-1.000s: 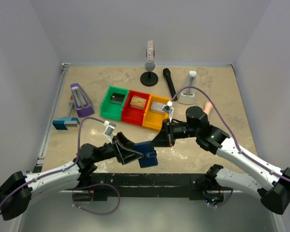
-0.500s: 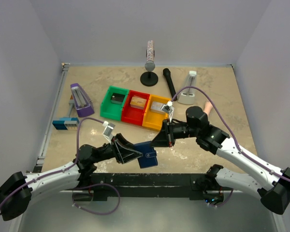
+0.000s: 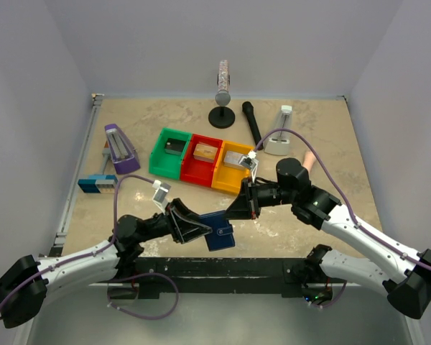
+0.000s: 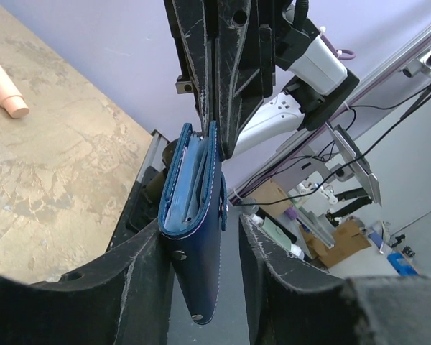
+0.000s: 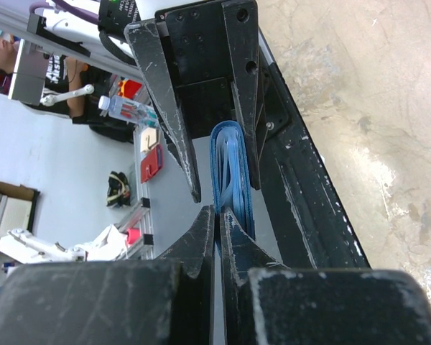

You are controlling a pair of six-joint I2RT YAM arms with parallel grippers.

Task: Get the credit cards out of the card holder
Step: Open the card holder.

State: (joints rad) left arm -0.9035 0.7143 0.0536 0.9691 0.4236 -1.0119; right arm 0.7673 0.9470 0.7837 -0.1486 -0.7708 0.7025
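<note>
Navy card holder (image 4: 200,215) pinched by right tool (image 5: 217,214); left tool (image 4: 205,241) straddling.

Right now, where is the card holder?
Top view: card holder at the table's near edge, centre, pinched by the right gripper, between the left gripper's fingers.

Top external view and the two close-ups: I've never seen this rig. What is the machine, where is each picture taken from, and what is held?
Two robot arms are bolted at the near edge of the table. The top view looks down from behind them; each close-up comes from a camera on one wrist, showing its own fingers. On it lie green, red and yellow bins, a black microphone and a purple gadget. The right fingers pinch the edge of a navy card holder; the left fingers sit either side of it. No cards are visible.
</note>
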